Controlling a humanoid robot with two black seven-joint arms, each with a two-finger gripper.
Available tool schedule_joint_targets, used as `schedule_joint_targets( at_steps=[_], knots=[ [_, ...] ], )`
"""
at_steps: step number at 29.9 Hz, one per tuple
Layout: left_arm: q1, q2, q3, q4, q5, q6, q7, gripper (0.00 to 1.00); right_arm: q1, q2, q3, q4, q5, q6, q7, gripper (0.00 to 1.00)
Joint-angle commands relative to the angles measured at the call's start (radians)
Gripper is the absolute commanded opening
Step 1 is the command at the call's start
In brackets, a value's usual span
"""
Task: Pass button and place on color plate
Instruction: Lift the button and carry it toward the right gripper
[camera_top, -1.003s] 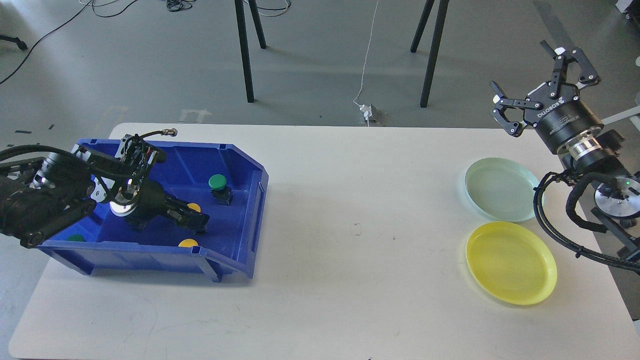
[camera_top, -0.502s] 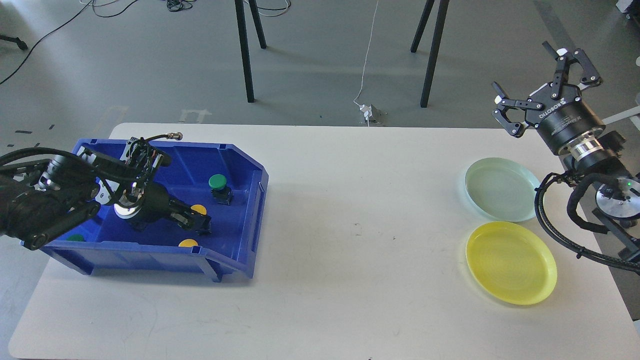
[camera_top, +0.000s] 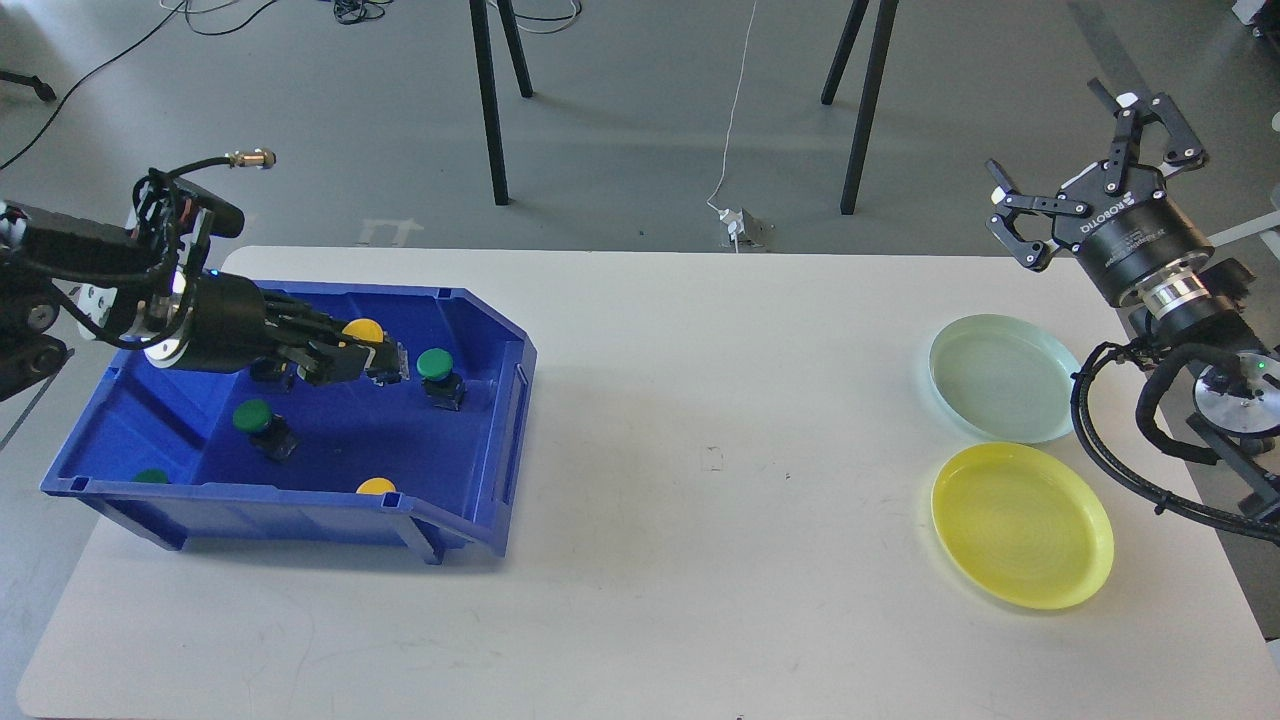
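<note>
left end effector (camera_top: 375, 358) raised gripping yellow button (camera_top: 362, 329)

Bare white table (camera_top: 700, 480) between blue bin (camera_top: 505, 440) and two plates (camera_top: 1000, 375), bin walls the only barrier.

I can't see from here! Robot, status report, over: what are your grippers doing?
Left gripper shut on yellow button, lifted over blue bin. Right gripper open, waiting above green plate. Yellow plate empty. Table between clear.
</note>
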Motion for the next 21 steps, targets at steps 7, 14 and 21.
schedule_joint_targets(
  at_steps=[7, 14, 21],
  knots=[
    [0.004, -0.032, -0.173, -0.081, -0.370, 0.000, 0.000, 0.08, 0.003, -0.035, -0.012, 0.004, -0.003, 0.000, -0.066, 0.99],
    [0.010, -0.311, -0.250, 0.046, -0.611, 0.000, 0.000, 0.08, 0.025, -0.041, -0.018, 0.071, -0.045, 0.000, -0.137, 0.99],
    [0.105, -0.459, -0.265, 0.119, -0.614, 0.000, 0.000, 0.08, 0.026, 0.008, -0.105, 0.206, -0.200, 0.000, -0.226, 0.99]
  ],
)
